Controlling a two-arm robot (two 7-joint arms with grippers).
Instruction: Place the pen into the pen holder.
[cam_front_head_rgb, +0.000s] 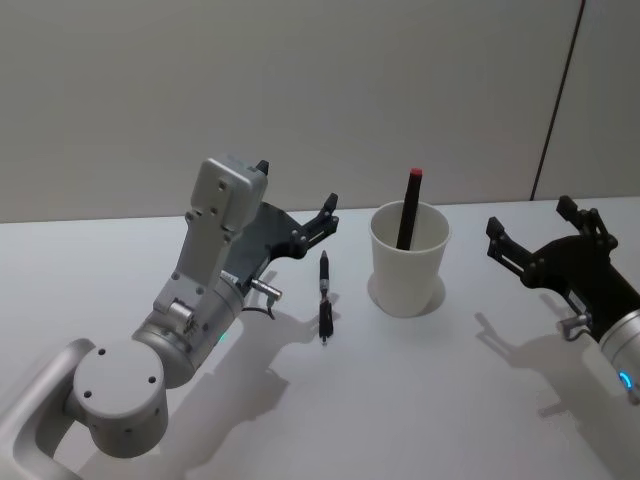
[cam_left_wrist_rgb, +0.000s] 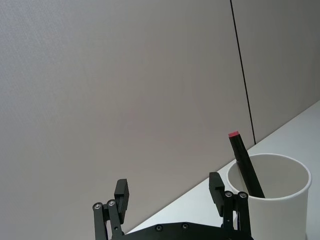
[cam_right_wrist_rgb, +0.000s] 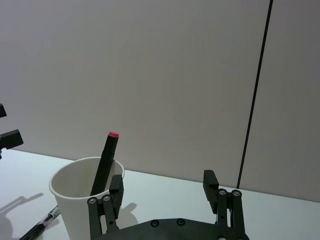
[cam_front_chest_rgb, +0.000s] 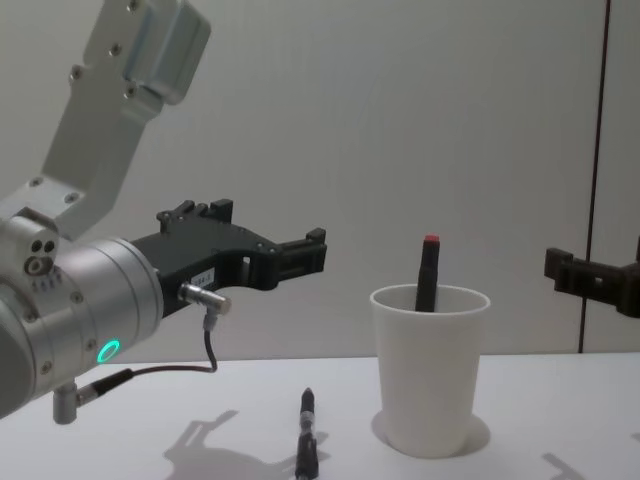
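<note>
The pen (cam_front_head_rgb: 325, 296), black with a pale band, lies flat on the white table just left of the pen holder (cam_front_head_rgb: 408, 262), a white paper cup; they are apart. It also shows low in the chest view as the pen (cam_front_chest_rgb: 307, 438) and in the right wrist view as the pen (cam_right_wrist_rgb: 42, 225). A black marker with a red tip (cam_front_head_rgb: 409, 208) leans inside the cup. My left gripper (cam_front_head_rgb: 300, 200) hovers open above the table, up and left of the pen, holding nothing. My right gripper (cam_front_head_rgb: 531, 217) hangs open to the right of the cup, also holding nothing.
A plain grey wall runs close behind the table's far edge, with a dark vertical seam (cam_front_head_rgb: 558, 100) at the right. The white tabletop (cam_front_head_rgb: 400, 400) stretches bare in front of the pen and cup. My left arm's large joint housing (cam_front_head_rgb: 115, 390) fills the near left.
</note>
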